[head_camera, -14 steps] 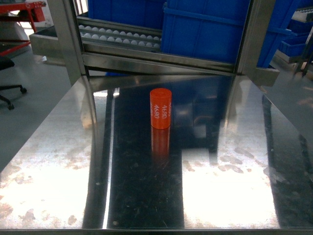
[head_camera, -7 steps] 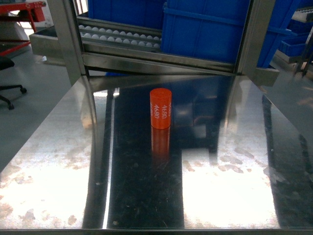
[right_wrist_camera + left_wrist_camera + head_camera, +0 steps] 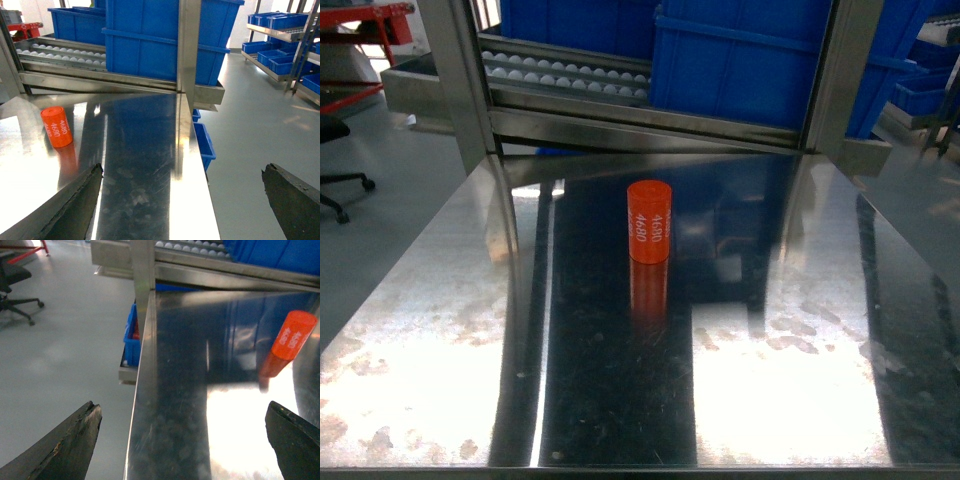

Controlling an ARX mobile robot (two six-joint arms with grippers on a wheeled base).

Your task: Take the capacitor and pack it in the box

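Observation:
The capacitor (image 3: 649,221) is an orange cylinder with white "4680" print, standing upright on the shiny steel table (image 3: 440,300), a little beyond its middle. It also shows at the upper right of the left wrist view, capacitor (image 3: 293,335), and at the left of the right wrist view, capacitor (image 3: 57,127). My left gripper (image 3: 182,427) is open, held back over the table's left edge, far from the capacitor. My right gripper (image 3: 182,187) is open over the table's right edge, nothing between its fingers. Neither gripper appears in the head view. The box is out of view.
Blue plastic bins (image 3: 740,60) sit on a roller rack (image 3: 565,75) behind the table. Steel uprights (image 3: 455,80) frame the rack. More blue bins (image 3: 280,30) fill shelves at the far right. An office chair (image 3: 15,287) stands on the floor at left.

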